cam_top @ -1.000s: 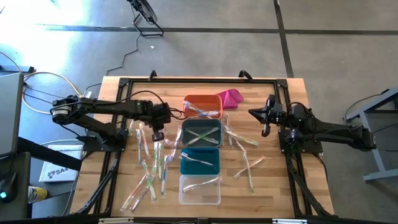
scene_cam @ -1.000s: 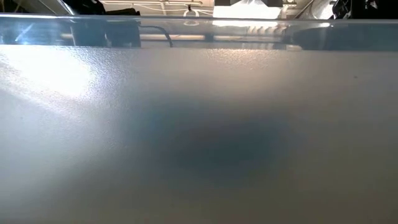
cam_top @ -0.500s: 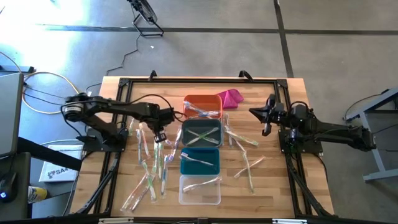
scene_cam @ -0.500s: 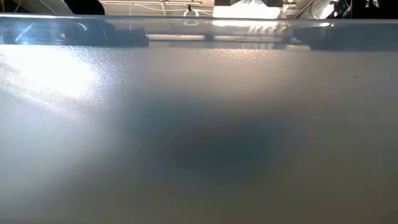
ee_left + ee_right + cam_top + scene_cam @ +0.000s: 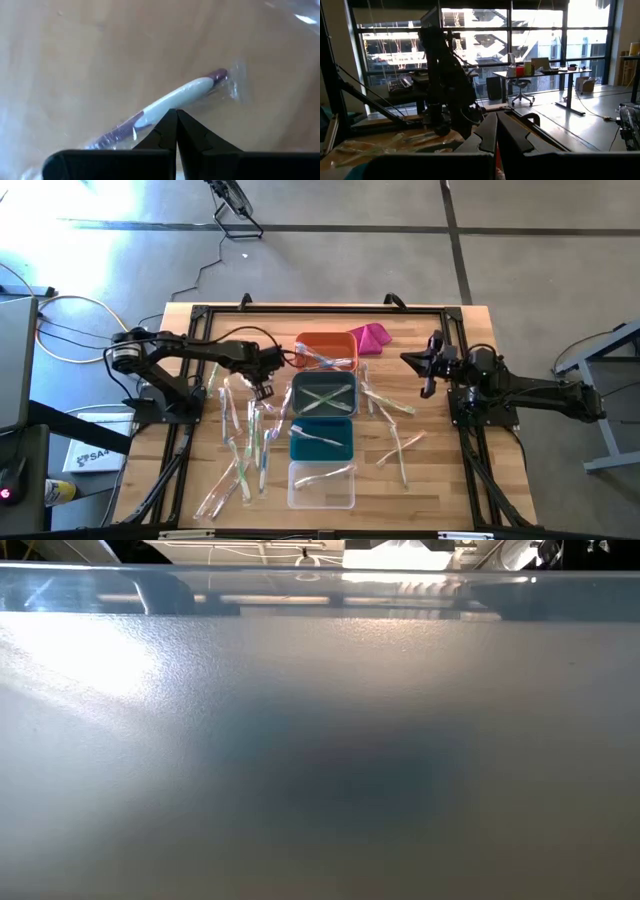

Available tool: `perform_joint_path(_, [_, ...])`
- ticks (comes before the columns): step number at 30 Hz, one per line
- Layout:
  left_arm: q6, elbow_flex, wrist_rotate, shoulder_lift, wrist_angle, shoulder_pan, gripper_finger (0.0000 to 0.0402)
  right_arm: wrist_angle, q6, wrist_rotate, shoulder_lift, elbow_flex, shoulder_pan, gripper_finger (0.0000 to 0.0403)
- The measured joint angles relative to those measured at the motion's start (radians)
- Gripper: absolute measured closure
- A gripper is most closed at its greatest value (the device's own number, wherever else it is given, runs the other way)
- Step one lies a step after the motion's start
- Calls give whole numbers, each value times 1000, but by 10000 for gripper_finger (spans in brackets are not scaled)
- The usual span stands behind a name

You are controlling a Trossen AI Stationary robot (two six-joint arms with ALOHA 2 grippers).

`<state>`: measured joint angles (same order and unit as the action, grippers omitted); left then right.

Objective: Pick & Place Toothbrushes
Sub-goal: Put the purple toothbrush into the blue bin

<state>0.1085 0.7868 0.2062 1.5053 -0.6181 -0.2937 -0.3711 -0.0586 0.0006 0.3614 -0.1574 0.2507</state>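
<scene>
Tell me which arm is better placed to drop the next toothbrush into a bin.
Left, probably. The left end effector is shut and empty above a wrapped toothbrush, beside the orange bin. The right end effector sits shut and empty by the table's right edge.

Right hand (image 5: 496, 125) sits low in the foreground, its two dark fingers (image 5: 485, 135) pressed together, nothing between them. Beyond them the left arm (image 5: 445, 75) stands tall and dark against the bright windows (image 5: 485, 45), reaching down to the table (image 5: 395, 142). Wrapped toothbrushes (image 5: 380, 145) lie scattered near its base, glossy in the light. Far off in the room, a desk (image 5: 540, 75) and an office chair (image 5: 521, 90) stand by the glass.
</scene>
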Motion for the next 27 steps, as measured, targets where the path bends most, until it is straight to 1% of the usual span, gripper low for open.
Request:
perform_joint_path(2, [-14, -1, 7, 4, 17, -31, 401, -9, -1, 0, 0, 0, 0, 398])
perform_joint_path(10, [-125, -1, 14, 2, 178, -145, 401, -6, -15, 0, 0, 0, 0, 398])
perform_joint_path(16, [-154, -1, 14, 0, 187, -212, 401, -4, 0, 0, 0, 0, 0, 398])
perform_joint_path(19, [-156, 4, 12, -17, 157, -218, 401, -5, 0, 0, 0, 0, 0, 398])
perform_joint_path(22, [-157, 37, 10, -32, 108, -217, 401, -4, 1, 0, 0, 0, 0, 398])
perform_joint_path(24, [-154, 64, -20, -42, 95, -217, 401, -1, 2, 0, 0, 0, 0, 398])
perform_joint_path(27, [-163, 79, -157, -45, 61, -218, 401, 0, 3, 0, 0, 0, 0, 398])
